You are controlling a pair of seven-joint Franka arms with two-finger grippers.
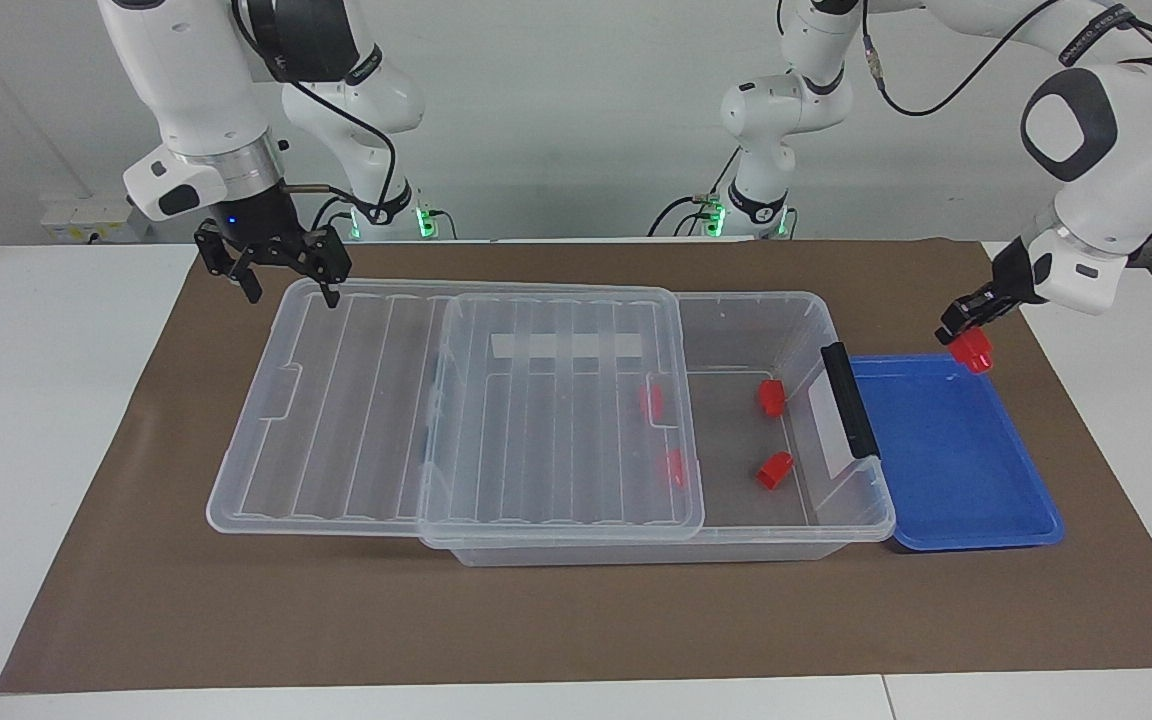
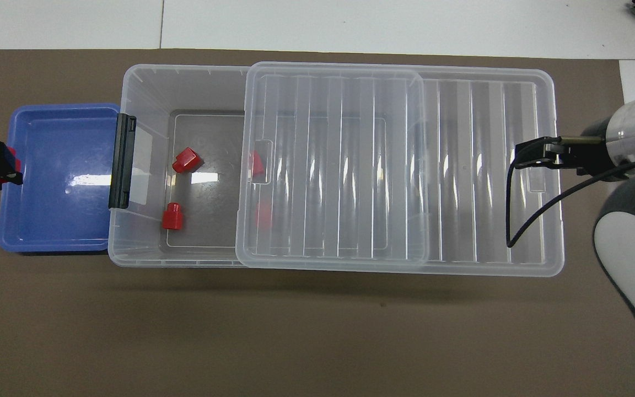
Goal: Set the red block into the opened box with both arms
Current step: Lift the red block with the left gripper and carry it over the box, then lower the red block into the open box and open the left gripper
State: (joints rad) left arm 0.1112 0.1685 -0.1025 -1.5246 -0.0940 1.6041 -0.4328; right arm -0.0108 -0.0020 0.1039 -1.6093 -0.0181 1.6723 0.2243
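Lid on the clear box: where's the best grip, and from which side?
Likely the lid's end rim by its small notch, at the right arm's end of the table, from above. It lies flat and that end juts past the box, so fingers could straddle the thin lip. The open right gripper hangs over that end.

The box (image 1: 841, 515) and its ribbed lid (image 1: 356, 400) look like clear, smooth plastic with glints on the ribs, and the latch (image 1: 848, 398) is matt black. The blocks (image 1: 774, 468) are bright red plastic, the tray (image 1: 976, 500) a glossy blue plastic that mirrors the lights. The mat (image 1: 536, 630) is a matt brown sheet like paper, and the arms (image 1: 1116, 140) have smooth, glossy white shells.
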